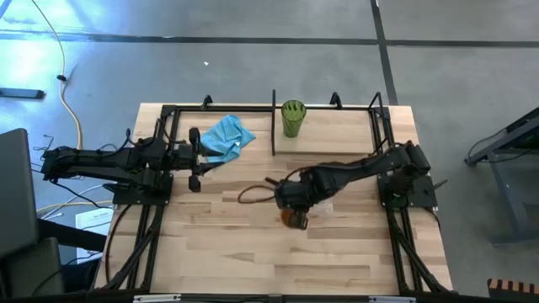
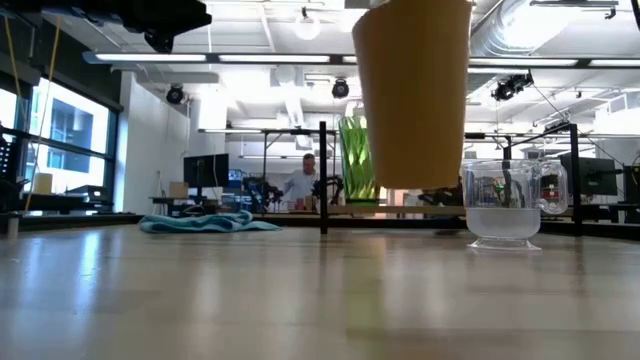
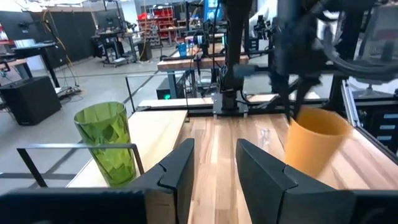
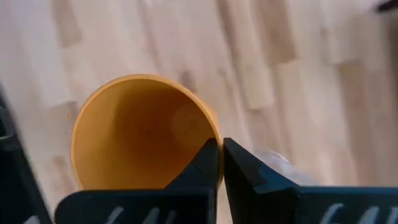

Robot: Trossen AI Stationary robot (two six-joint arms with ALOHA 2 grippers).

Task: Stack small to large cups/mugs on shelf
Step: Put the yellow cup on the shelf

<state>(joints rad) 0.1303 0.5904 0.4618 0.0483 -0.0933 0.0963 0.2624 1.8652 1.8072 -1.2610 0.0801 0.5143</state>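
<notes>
The orange cup [image 2: 410,95] hangs in the air above the table's middle, and my right gripper [image 4: 219,163] is shut on it from above. The tiny clear glass [image 2: 505,210] stands on its base on the tabletop just beside it. The green ribbed tumbler [image 1: 292,118] stands upright on the shelf [image 1: 337,147], right of the black divider [image 1: 274,126]. My left gripper [image 3: 214,168] is open and waits level at the table's left, beside the blue cloth [image 1: 227,137]. It faces the green tumbler [image 3: 106,143] and the orange cup [image 3: 314,146]. My right gripper holds the orange cup by its rim [image 4: 208,127], on the side nearest the wrist. One finger [image 4: 202,163] is inside the cup and the other outside its wall. The fingers come from above, pointing down. The cup is lifted clear of the table, mouth up, slightly tilted.
The blue cloth [image 2: 200,222] lies on the tabletop left of the shelf, in front of my left gripper. The shelf's black frame [image 1: 375,126] and upright divider stand at the far side. Bare tabletop [image 1: 253,252] stretches toward the near edge. A person [image 2: 303,180] shows far behind the table.
</notes>
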